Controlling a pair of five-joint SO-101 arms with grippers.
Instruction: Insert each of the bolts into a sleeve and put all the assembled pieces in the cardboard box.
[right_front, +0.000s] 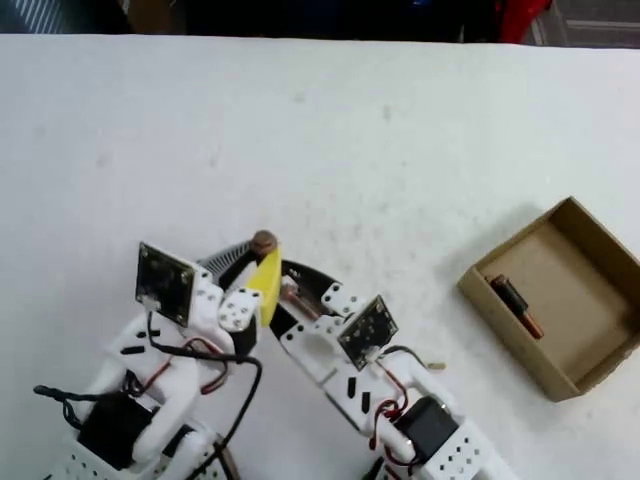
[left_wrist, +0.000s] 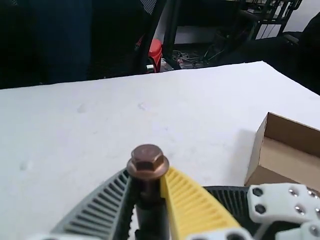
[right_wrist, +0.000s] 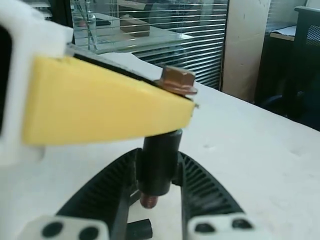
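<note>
Left gripper (right_front: 258, 262) is closed on the bolt (right_front: 264, 241), with the grey and yellow fingers (left_wrist: 187, 200) clamped just under the hex head and the head sitting on top of them. Bolt is upright, above the middle of the table, left of centre, between the two arms. Right gripper (right_wrist: 159, 160) is closed on the black sleeve (right_wrist: 159, 167), one black ribbed finger on each side. The bolt is already through the sleeve: in the right wrist view the copper tip (right_wrist: 149, 201) pokes out of the bottom end, and the head (right_wrist: 177, 80) sits above the yellow finger. From the left wrist view I can't tell for sure whether the left fingers press on bare shank or on the top of the sleeve; it's dark in the gap. In the high view the right gripper (right_front: 292, 283) comes in just beside the left one, nearly touching it. The cardboard box (right_front: 510, 345) sits well off to the right of both arms, open side up. One assembled piece (right_front: 517, 306), black sleeve with a copper end, lies inside near the left wall.
</note>
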